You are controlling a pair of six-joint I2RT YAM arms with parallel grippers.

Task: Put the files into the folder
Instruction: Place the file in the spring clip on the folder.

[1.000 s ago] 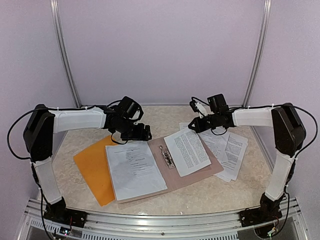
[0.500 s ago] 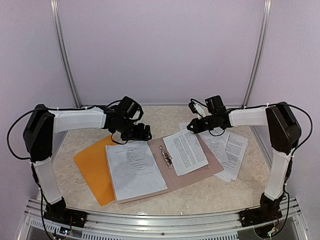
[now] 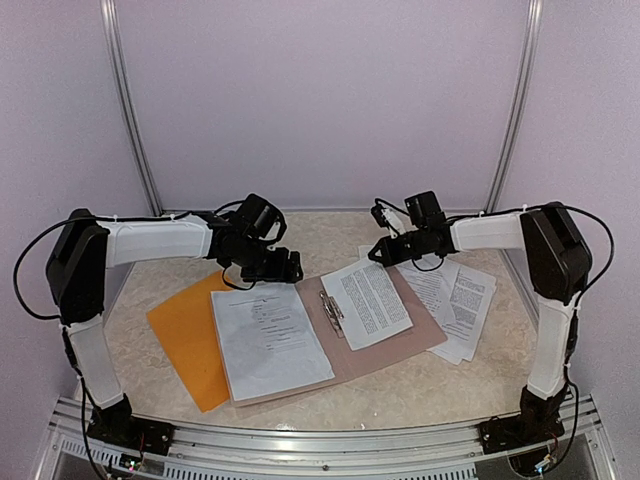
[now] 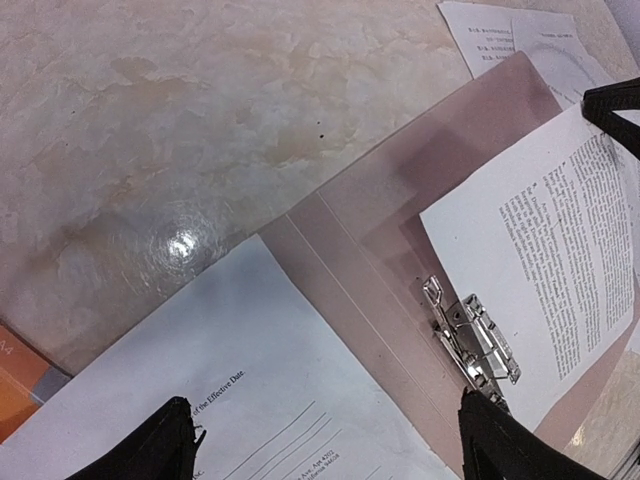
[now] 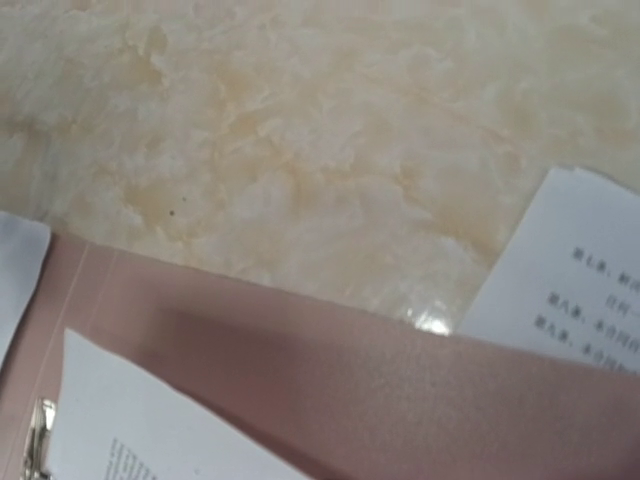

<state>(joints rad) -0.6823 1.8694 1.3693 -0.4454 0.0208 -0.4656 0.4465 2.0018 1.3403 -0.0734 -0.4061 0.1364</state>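
Observation:
The orange folder [image 3: 185, 335] lies flat at the left; its corner shows in the left wrist view [image 4: 14, 390]. One printed sheet [image 3: 270, 340] lies partly over it and over the left half of the grey-brown clipboard [image 3: 420, 335]. A second sheet [image 3: 368, 302] lies on the clipboard's right half. My right gripper [image 3: 385, 250] is at that sheet's far corner and appears shut on it; its fingers do not show in its own wrist view. My left gripper [image 3: 285, 268] hovers open over the first sheet's far edge [image 4: 335, 450], holding nothing.
A loose stack of more printed sheets [image 3: 455, 300] lies right of the clipboard. The clipboard's metal clip [image 4: 475, 335] sits along its middle fold. Purple walls and metal posts close in the marbled table [image 3: 330, 235].
My right gripper has moved left, and the sheet on the clipboard's right half has slid left with it toward the clip. The left arm has not moved.

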